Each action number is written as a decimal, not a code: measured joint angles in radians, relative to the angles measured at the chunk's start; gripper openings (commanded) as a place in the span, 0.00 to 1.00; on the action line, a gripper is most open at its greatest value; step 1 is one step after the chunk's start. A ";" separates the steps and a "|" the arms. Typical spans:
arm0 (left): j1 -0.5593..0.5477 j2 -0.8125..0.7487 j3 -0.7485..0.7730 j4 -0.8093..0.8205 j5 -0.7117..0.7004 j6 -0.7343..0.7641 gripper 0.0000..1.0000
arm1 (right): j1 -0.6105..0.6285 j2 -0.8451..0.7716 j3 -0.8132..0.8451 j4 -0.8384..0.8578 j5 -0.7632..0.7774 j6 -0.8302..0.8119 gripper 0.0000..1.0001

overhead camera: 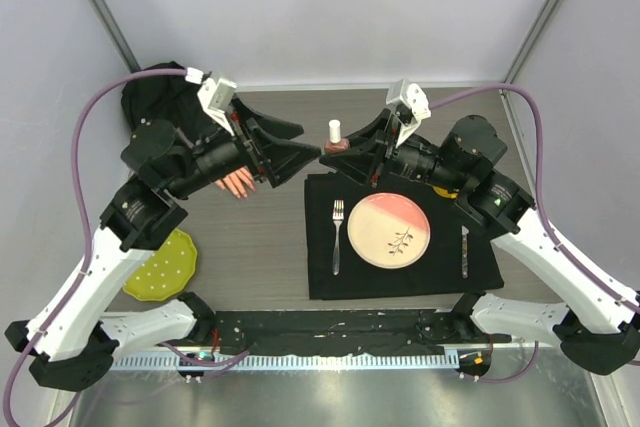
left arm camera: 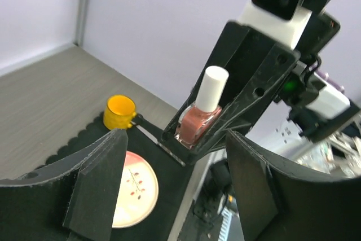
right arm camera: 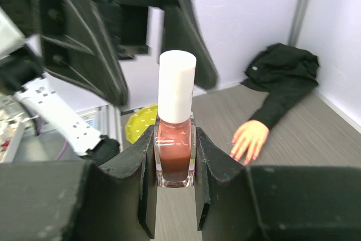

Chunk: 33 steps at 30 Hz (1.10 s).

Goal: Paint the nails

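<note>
Black cloth, a place mat [overhead camera: 400, 282], is lying nearest on the bench, carrying a pink plate [overhead camera: 389, 230] with 1 fork [overhead camera: 337, 232] on its left and 1 knife [overhead camera: 464, 252] on its right. A yellow-green dotted plate [overhead camera: 160, 265] is sitting apart at the left, on the bare bench.

Above the far edge of the mat the 2 arms are meeting. The right claw [right arm camera: 175, 162] is clenching the body of the polish bottle [right arm camera: 175, 139] and is holding it upright in the air. The white cap [right arm camera: 177, 86] is sitting fully on the bottle, so I am judging that the brush is not yet out. The left claw [overhead camera: 293, 143] is standing released, its jaws wide apart, facing the bottle and very near to it but not touching.

Farther back at the left, the mannequin hand [right arm camera: 248, 139] is lying flat on the bench, its fingers spreading toward the arms, with the black sleeve [right arm camera: 282, 97] bunching behind it. The nails [right arm camera: 246, 161] are at the fingertips, well apart from the bottle; they are too small here to tell whether fresh colour is on them.

So the task is looking early: the bottle is lifted, while the opening, the dipping and the painting itself are all remaining.
</note>
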 measured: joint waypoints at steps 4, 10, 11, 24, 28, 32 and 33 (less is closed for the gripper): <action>0.000 -0.013 0.003 0.017 -0.095 -0.024 0.63 | 0.006 0.008 0.000 -0.026 0.083 -0.008 0.01; -0.090 0.049 0.048 0.016 -0.279 -0.013 0.57 | 0.025 0.027 0.000 -0.048 0.188 -0.029 0.02; -0.121 0.060 0.056 0.015 -0.314 0.000 0.56 | 0.029 0.029 0.000 -0.053 0.201 -0.031 0.02; -0.277 0.112 0.125 0.000 -0.566 0.116 0.49 | 0.050 0.031 0.001 -0.071 0.263 -0.050 0.01; -0.295 0.137 0.141 -0.014 -0.595 0.130 0.45 | 0.056 0.031 0.002 -0.073 0.268 -0.051 0.01; -0.303 0.159 0.155 -0.043 -0.609 0.130 0.37 | 0.065 0.031 0.002 -0.076 0.278 -0.052 0.01; -0.304 0.163 0.156 -0.049 -0.612 0.130 0.35 | 0.065 0.031 0.002 -0.076 0.280 -0.052 0.02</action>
